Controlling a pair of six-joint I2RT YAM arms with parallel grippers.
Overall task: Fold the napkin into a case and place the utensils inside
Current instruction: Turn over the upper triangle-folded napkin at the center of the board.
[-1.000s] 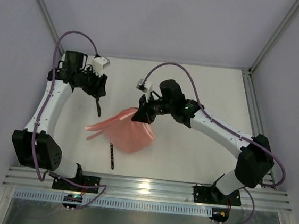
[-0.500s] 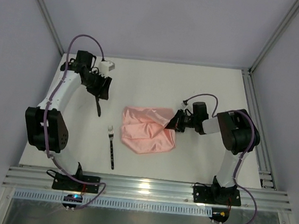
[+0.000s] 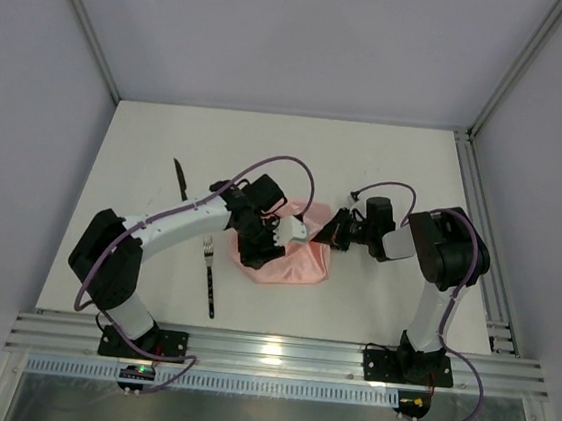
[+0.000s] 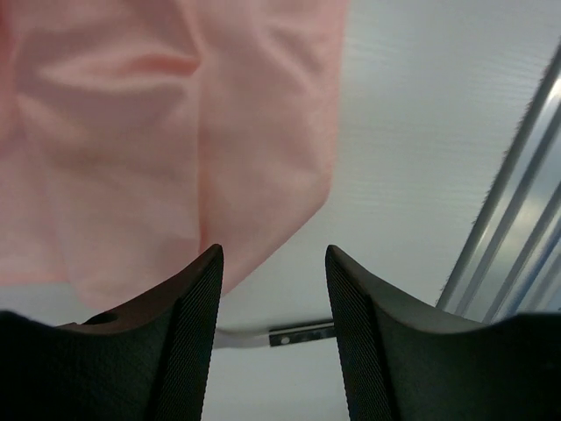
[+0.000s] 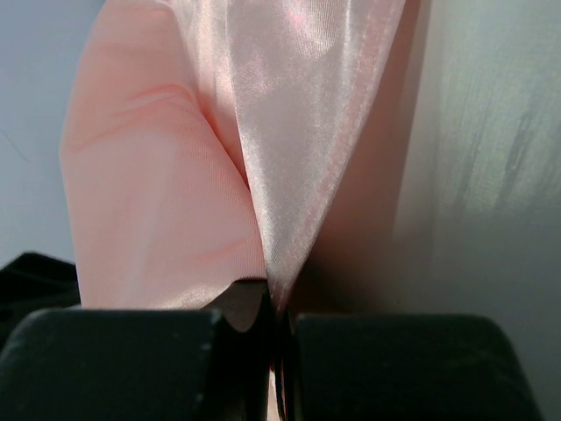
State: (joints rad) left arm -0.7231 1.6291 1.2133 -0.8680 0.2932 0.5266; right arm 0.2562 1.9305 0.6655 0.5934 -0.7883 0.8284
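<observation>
The pale-pink napkin lies crumpled in the middle of the table. My right gripper is shut on a fold at its right edge, and the pinched cloth rises from the jaws. My left gripper is open and empty over the napkin's left part. The cloth shows beyond the fingertips. The fork lies left of the napkin, and a piece of it shows between my left fingers. The black knife lies at the far left. No folded case is in view.
A metal rail runs along the table's near edge and shows in the left wrist view. An upright frame rail borders the right side. Grey walls close in the back and sides.
My left arm has swung from the far left by the knife to the napkin's left part. My right gripper stays shut on the right edge. The napkin lies flatter on the table.
</observation>
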